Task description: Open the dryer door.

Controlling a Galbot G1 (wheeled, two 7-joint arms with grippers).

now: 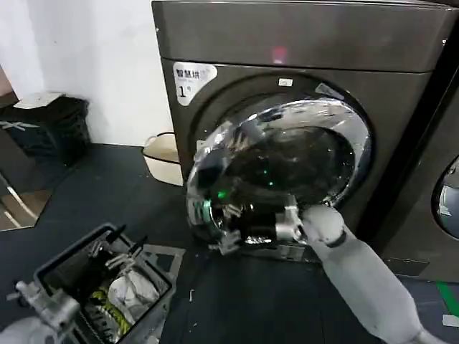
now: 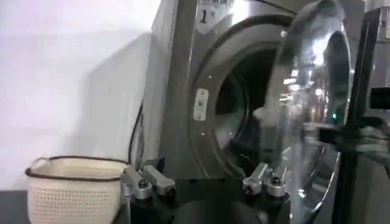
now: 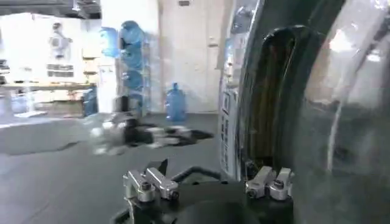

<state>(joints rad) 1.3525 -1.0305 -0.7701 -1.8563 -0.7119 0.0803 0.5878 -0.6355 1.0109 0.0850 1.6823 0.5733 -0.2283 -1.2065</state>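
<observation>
The dryer is a dark grey-brown machine with a white "1" sticker. The dryer door, chrome-rimmed with dark glass, stands partly swung out from the round opening. My right gripper is at the door's lower free edge. In the right wrist view this gripper is open, and the door's rim runs down into the gap close to one finger. My left gripper waits low at the near left, open with nothing between its fingers, facing the dryer from the side.
A cream woven basket sits on the floor left of the dryer. A dark bin of loose items is near my left arm, and a black crate stands by the wall. Part of a neighbouring machine shows at right.
</observation>
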